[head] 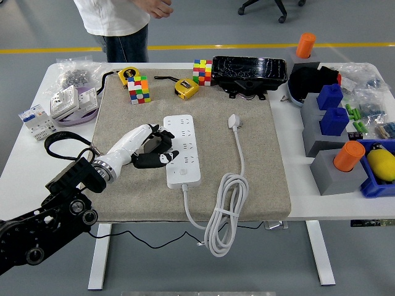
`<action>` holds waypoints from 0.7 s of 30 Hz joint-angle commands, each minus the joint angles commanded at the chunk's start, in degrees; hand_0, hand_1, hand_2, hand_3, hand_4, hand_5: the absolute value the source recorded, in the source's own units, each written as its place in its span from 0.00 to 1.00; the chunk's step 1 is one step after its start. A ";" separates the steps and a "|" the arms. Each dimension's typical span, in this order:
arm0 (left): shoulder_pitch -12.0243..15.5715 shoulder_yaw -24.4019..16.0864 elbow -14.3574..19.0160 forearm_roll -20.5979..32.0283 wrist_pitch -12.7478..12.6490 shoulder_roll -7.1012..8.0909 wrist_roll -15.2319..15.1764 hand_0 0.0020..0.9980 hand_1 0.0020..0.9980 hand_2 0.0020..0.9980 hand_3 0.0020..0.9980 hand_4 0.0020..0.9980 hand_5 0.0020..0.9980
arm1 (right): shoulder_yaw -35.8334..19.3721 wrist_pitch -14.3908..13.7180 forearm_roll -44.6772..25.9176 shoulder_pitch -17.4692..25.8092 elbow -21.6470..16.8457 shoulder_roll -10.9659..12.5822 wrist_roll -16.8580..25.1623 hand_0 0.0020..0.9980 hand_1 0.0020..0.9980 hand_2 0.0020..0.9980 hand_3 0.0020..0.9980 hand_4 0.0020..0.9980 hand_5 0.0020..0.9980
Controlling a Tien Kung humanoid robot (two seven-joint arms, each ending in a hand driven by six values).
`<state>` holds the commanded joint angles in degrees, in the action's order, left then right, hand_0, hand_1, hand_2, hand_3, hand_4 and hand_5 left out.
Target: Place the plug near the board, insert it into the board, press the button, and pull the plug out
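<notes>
Grey floor (pixel 197 24) with yellow line (pixel 247 46), white table (pixel 290 179).

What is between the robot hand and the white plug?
The white power strip lies between them. In the head view, the robot hand sits at its left edge, the plug lies to its right, with bare mat before the plug.

This is a robotics lab or test workshop: a white height-adjustable table (pixel 24 154) on a grey floor with a yellow line (pixel 247 45), an office chair base (pixel 265 7) behind, grey and blue printed fixtures (pixel 330 120), 2 puzzle cubes (pixel 139 89), tape measures (pixel 185 87) and bagged parts (pixel 74 74)
</notes>
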<state>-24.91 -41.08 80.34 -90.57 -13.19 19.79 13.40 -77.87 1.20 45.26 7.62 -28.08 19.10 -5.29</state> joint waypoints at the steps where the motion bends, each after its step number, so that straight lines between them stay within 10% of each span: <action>1: -0.03 0.05 0.04 0.05 0.03 0.01 0.02 0.77 0.78 0.78 0.68 0.73 0.39 | 0.01 0.00 0.01 0.01 0.01 0.00 -0.01 0.67 0.68 0.68 0.59 0.99 0.53; 21: 0.83 -2.06 -0.54 -1.19 -0.17 0.99 -0.03 0.76 0.77 0.77 0.67 0.73 0.40 | 0.02 0.06 0.07 -0.01 -0.06 -0.04 -0.01 0.67 0.68 0.68 0.59 0.99 0.53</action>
<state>-24.08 -43.14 79.80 -91.76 -13.36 20.78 13.37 -77.85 1.26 45.33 7.61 -28.14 19.06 -5.30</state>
